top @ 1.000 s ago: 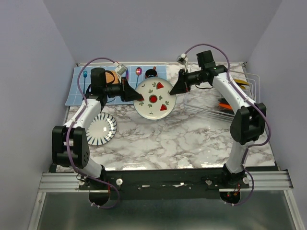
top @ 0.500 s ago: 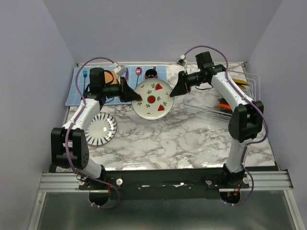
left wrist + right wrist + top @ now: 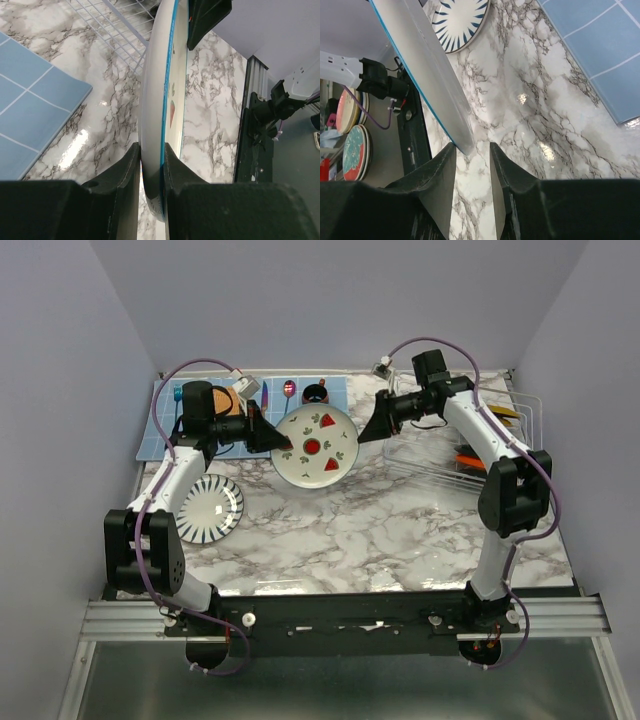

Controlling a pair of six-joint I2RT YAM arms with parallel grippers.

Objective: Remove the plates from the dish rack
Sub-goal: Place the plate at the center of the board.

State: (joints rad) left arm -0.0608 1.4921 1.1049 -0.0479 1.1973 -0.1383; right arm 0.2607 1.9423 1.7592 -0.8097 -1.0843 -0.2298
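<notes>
The white plate with red wedges (image 3: 316, 447) hangs in the air above the table's back middle, tilted. My left gripper (image 3: 290, 445) is shut on its left rim; in the left wrist view both fingers (image 3: 127, 165) press the plate's edge (image 3: 160, 100). My right gripper (image 3: 364, 430) is open at the plate's right rim; in the right wrist view the rim (image 3: 425, 65) ends just at the mouth of my right gripper (image 3: 471, 147). The black-striped plate (image 3: 210, 508) lies flat at the left. The white wire dish rack (image 3: 430, 462) stands at the right and holds an orange-red plate (image 3: 468, 458) and a mustard-yellow one (image 3: 505, 412).
A blue tiled mat (image 3: 160, 435) with cutlery, a cup (image 3: 316, 393) and the orange woven disc (image 3: 232, 400) lies at the back left. The striped plate (image 3: 457, 20) and the mat (image 3: 600, 55) show in the right wrist view. Coloured plates (image 3: 350, 130) sit off the table.
The red-wedge plate has shifted a little left and back with my left gripper. My right gripper has drawn slightly away from the plate's right rim.
</notes>
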